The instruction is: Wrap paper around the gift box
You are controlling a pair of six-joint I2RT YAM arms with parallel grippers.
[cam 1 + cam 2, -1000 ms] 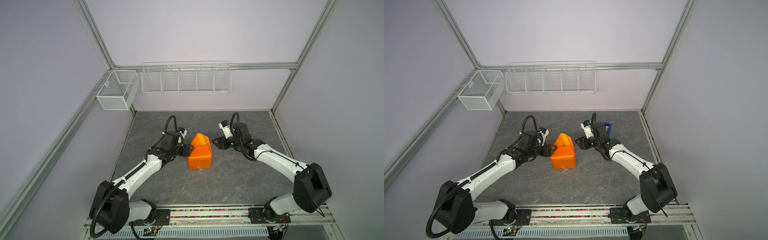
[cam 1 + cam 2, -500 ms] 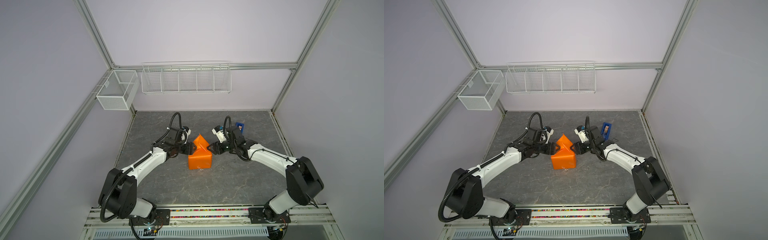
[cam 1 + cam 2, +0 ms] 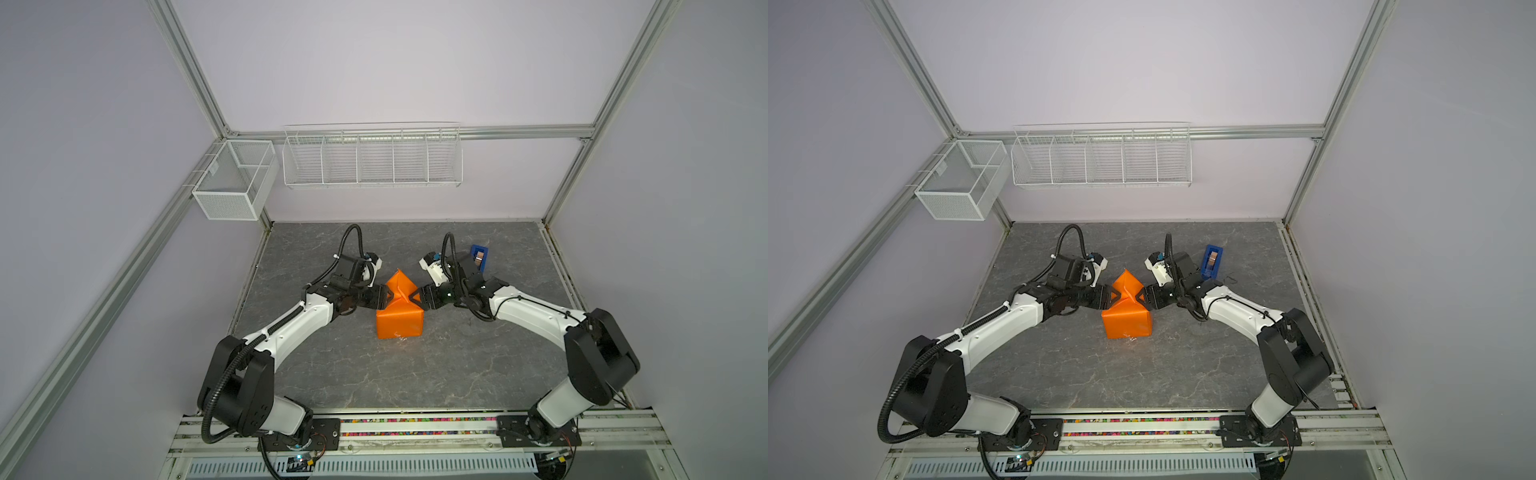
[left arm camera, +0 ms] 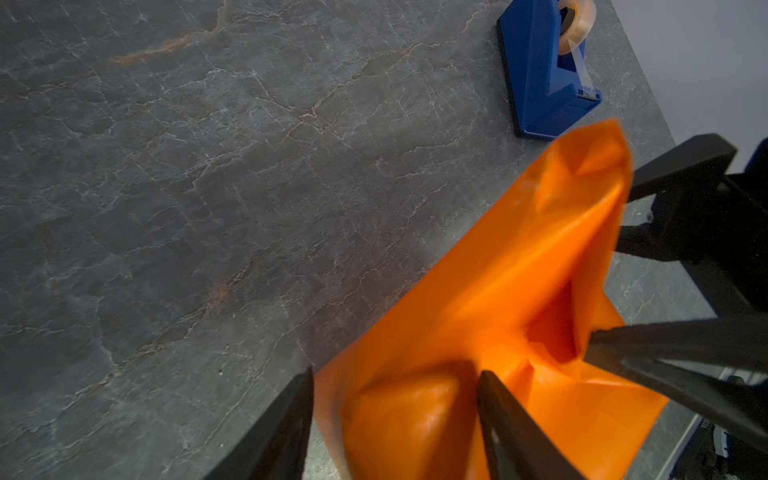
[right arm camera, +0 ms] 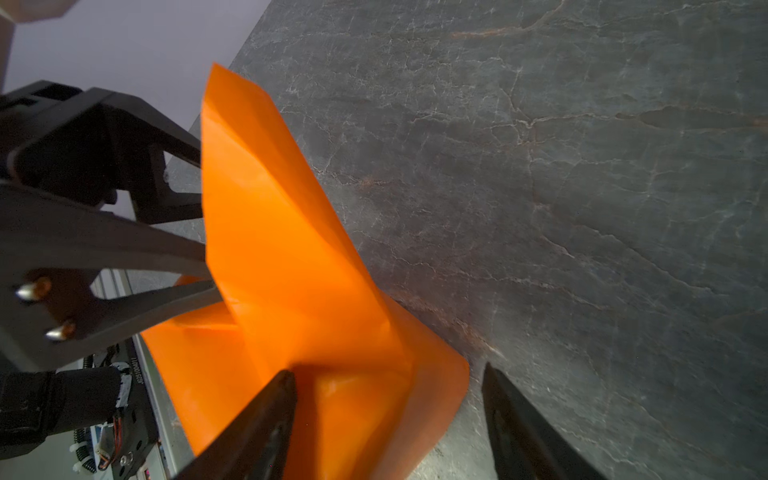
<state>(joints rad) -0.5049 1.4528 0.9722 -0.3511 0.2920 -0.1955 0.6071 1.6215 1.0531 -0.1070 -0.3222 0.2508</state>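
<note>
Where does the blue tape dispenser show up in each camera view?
Top view: tape dispenser behind the right arm, partly hidden.
Top view: beside the right arm, nearly all visible.
Left wrist: on the table beyond the orange paper, at.
Right wrist: not in it.
Shared landmark: the orange paper, in all four.

Pale lilac walls (image 3: 395, 62), aluminium frame (image 3: 189, 70), grey veined tabletop (image 3: 374, 374) (stone-look); white wire rack (image 3: 372, 160) hangs behind.

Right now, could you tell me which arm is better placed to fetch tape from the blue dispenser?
The right arm, I would say. The tape dispenser stands just beyond the right gripper, on that arm's side, whereas the left gripper would have to reach across the paper to get to it.
</note>
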